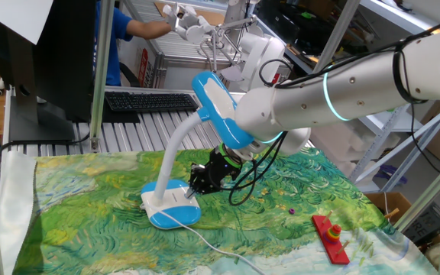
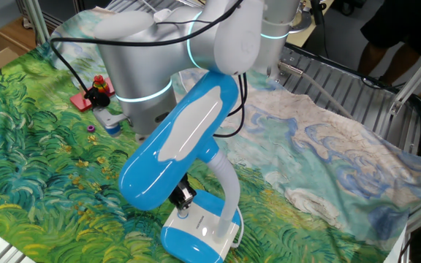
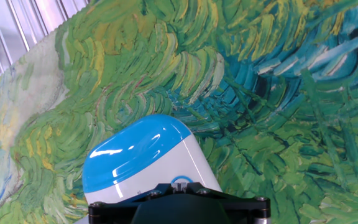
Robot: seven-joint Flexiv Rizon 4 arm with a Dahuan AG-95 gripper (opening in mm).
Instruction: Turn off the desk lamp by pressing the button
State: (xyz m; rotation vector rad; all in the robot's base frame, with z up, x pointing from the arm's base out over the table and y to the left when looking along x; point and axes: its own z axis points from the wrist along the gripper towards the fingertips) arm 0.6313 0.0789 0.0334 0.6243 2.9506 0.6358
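The desk lamp stands on the painted cloth, with its blue-and-white base, white gooseneck and oblong blue head. In the other fixed view the head hangs over the base. The button is a small blue-ringed mark on the base's white top plate. My gripper reaches down under the head. Its black fingertips are together and rest right at the button, as seen in the other fixed view and the hand view.
A red toy block and a small purple bit lie on the cloth to the right. The lamp's white cable runs toward the front edge. A keyboard and a person in blue are behind the table.
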